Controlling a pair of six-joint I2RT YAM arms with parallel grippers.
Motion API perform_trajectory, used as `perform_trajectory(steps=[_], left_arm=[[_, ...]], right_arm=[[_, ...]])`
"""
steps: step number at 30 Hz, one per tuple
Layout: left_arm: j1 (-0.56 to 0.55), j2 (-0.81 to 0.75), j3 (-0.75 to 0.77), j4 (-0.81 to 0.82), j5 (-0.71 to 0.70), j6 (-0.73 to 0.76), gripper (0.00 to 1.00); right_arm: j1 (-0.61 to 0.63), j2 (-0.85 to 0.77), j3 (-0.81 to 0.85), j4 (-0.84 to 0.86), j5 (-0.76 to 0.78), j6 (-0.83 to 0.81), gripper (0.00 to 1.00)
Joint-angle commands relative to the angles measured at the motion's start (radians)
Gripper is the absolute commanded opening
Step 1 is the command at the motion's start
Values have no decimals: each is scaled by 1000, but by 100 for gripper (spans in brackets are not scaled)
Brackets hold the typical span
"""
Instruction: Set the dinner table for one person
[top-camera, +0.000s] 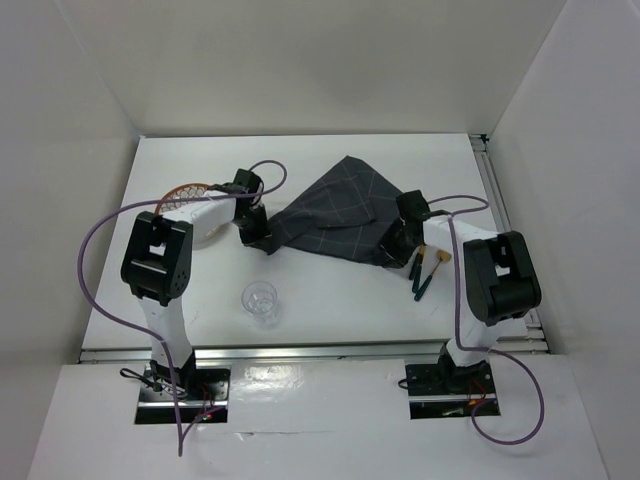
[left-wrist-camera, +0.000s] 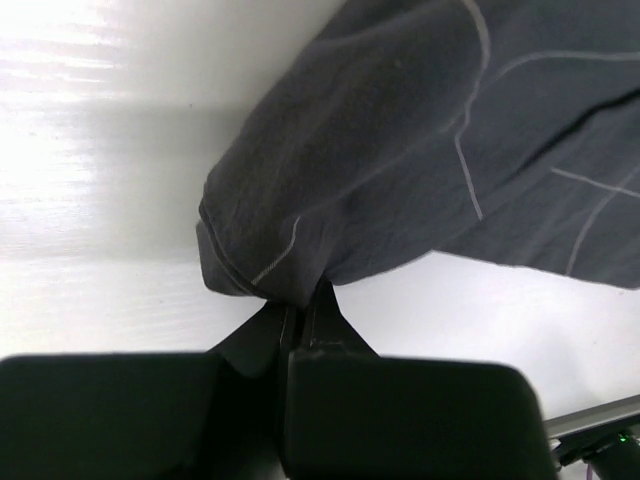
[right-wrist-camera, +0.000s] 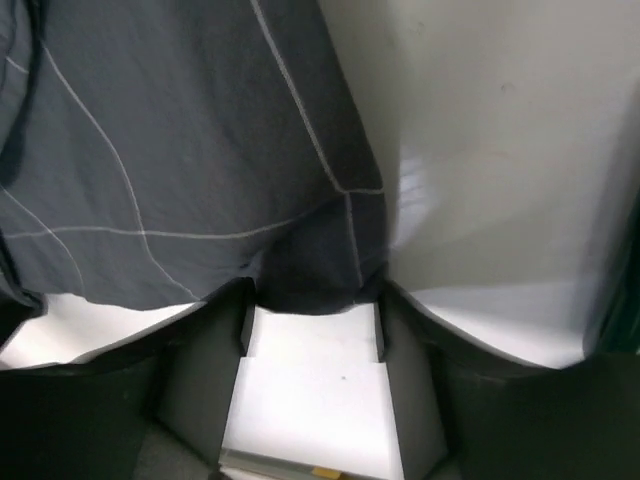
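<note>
The dinner table (top-camera: 340, 305) is a white tabletop with white walls. A dark grey checked cloth (top-camera: 340, 215) lies crumpled across its middle. My left gripper (top-camera: 256, 232) is shut on the cloth's left corner; in the left wrist view the jaws (left-wrist-camera: 300, 305) pinch a bunched fold of cloth (left-wrist-camera: 400, 150) just above the table. My right gripper (top-camera: 396, 246) is at the cloth's right corner. In the right wrist view it (right-wrist-camera: 312, 298) is open, its fingers (right-wrist-camera: 222, 320) wide apart, with the cloth's edge (right-wrist-camera: 200, 180) lying between the tips.
A clear drinking glass (top-camera: 262, 302) stands near the front, left of centre. Teal-handled cutlery (top-camera: 420, 280) lies beside the right arm. An orange-rimmed dish (top-camera: 186, 190) is partly hidden behind the left arm. A metal rail (top-camera: 510, 230) runs along the right edge.
</note>
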Motion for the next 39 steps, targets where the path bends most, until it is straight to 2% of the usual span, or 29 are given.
perform_trajectory(steps=[1,4,5,12,16,18,19,20,22,23,26,30,34,38,39], left_arm=[[6,-8,55,-22,5,5,0],[16,-37,69,-42,28,5,0],[16,-47,88,-51,37,18,0],[37,-79,288,-145,57,33,0],[123,-100,446,-154,169,-63,0],[172,-145,438,-121,211,-140,0],[198,-171,409,-92,250,-187,0],[251,-201,299,6,275,-285,0],[304,-301,142,132,348,-375,0],[348,-327,-13,228,366,-448,0],[388,-357,-217,329,465,-487,0],[370,-318,-233,295,478,-453,0],[339,-318,-130,263,478,-430,0],[316,-285,52,246,527,-461,0],[316,-271,154,246,571,-497,0]], right_arm=[[20,68,19,55,56,44,46],[29,78,45,44,83,70,15],[29,78,64,17,102,70,0],[29,76,257,-89,241,16,0],[20,76,363,-124,280,-31,0],[20,76,377,-137,290,-44,0],[20,76,377,-137,290,-44,0],[20,76,377,-137,290,-53,0],[20,65,322,-128,268,-53,0],[20,53,302,-117,268,-53,0],[20,41,238,-117,254,-53,0],[29,7,202,-106,242,-53,0],[29,-20,288,-143,253,-73,0],[18,-4,510,-193,265,-131,0],[9,24,659,-212,276,-160,0]])
